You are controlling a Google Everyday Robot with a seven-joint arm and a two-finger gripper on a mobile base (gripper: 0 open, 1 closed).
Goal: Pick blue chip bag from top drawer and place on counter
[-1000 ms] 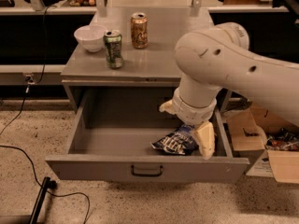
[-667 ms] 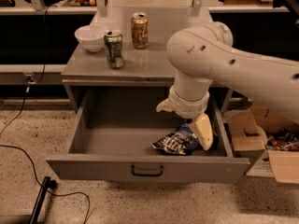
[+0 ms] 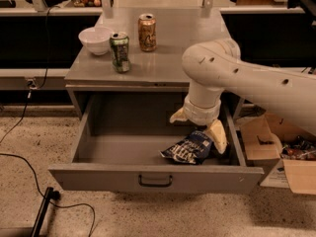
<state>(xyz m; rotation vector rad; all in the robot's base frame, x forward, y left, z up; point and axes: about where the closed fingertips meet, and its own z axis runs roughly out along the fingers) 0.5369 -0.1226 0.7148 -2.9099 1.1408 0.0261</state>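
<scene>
The blue chip bag (image 3: 190, 148) lies crumpled on the floor of the open top drawer (image 3: 118, 149), at its right front. My gripper (image 3: 197, 126) hangs down inside the drawer just above and behind the bag. It is open: one cream finger (image 3: 177, 116) points left and the other (image 3: 217, 135) rests beside the bag's right end. The white arm comes in from the right and hides the drawer's back right corner. The grey counter (image 3: 173, 53) is directly above the drawer.
On the counter stand a white bowl (image 3: 95, 39), a green can (image 3: 120, 52) and an orange can (image 3: 147, 32), all on its left half. Cardboard boxes (image 3: 289, 157) sit on the floor to the right. A black cable (image 3: 29, 167) lies on the floor to the left.
The arm has shifted left over the drawer, and the gripper has come down toward the chip bag. The bag has not moved.
</scene>
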